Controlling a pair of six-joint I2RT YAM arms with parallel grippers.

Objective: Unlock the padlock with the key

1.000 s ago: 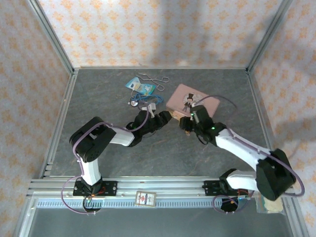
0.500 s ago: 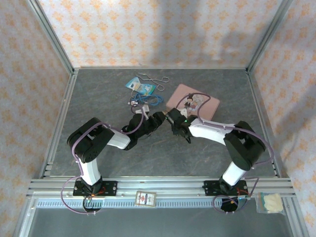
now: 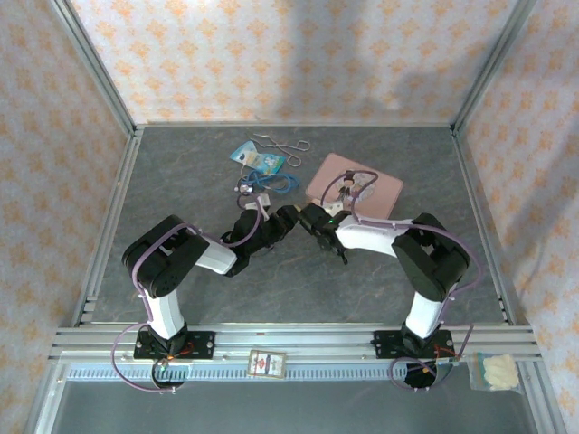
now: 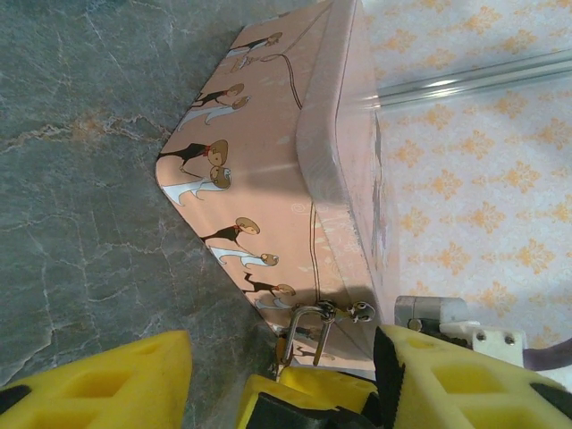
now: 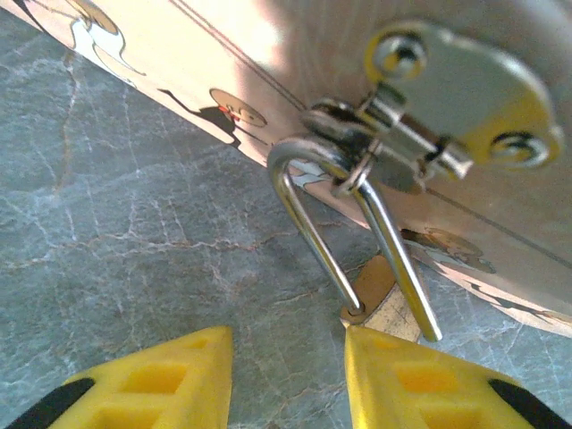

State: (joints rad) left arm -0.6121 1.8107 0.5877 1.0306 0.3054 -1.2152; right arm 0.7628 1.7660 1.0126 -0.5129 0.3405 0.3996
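Up close, the right gripper (image 5: pixel 284 347), jaws spread, sits beside the padlock (image 5: pixel 380 290) on the pink tin (image 5: pixel 206 45). The left gripper (image 4: pixel 284 347) is spread too.

brass padlock (image 5: pixel 382 299), pink illustrated tin (image 4: pixel 259 161), grey marbled table (image 4: pixel 80 179)

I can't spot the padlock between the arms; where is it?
In the right wrist view the padlock is hooked by its shackle through the hasp on the pink tin box, close to the fingertips of the right claw.
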